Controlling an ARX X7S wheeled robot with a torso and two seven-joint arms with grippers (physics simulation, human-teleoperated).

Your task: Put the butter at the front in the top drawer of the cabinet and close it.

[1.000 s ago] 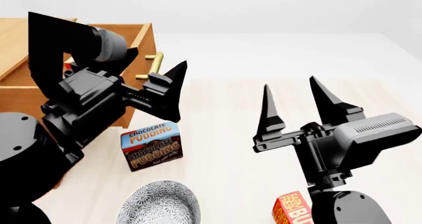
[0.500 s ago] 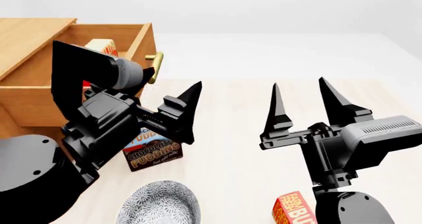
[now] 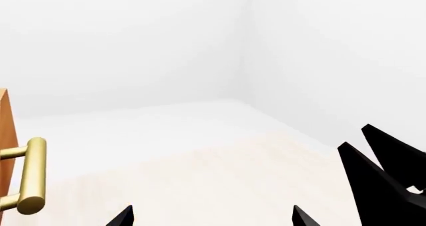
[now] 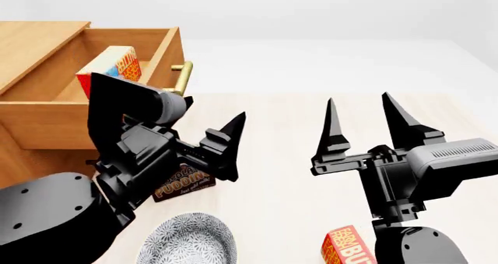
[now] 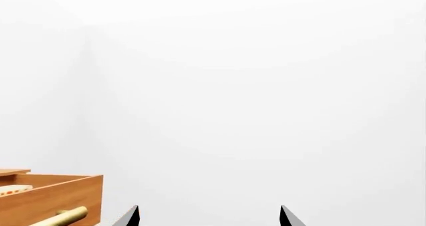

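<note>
The cabinet (image 4: pixel 35 109) stands at the far left with its top drawer (image 4: pixel 160 51) pulled open. A red-and-orange butter carton (image 4: pixel 116 64) stands inside the drawer, tilted. The brass handle (image 4: pixel 181 77) juts from the drawer front. My left gripper (image 4: pixel 227 133) is open and empty, hanging to the right of the drawer and lower than the handle. The left wrist view shows the handle (image 3: pixel 30 177) beside my left gripper (image 3: pixel 209 217). My right gripper (image 4: pixel 358 104) is open and empty over the table's middle. A like butter carton (image 4: pixel 343 247) lies by the right arm's base.
A chocolate pudding box (image 4: pixel 185 183) lies below the left gripper, partly hidden by the arm. A patterned bowl (image 4: pixel 186 239) sits at the near edge. The right wrist view shows the drawer's corner (image 5: pixel 57 192), its handle (image 5: pixel 67 216) and a white wall.
My left arm has drawn back from the drawer, down and to the right, uncovering the butter carton inside. My right gripper has shifted slightly to the right.
</note>
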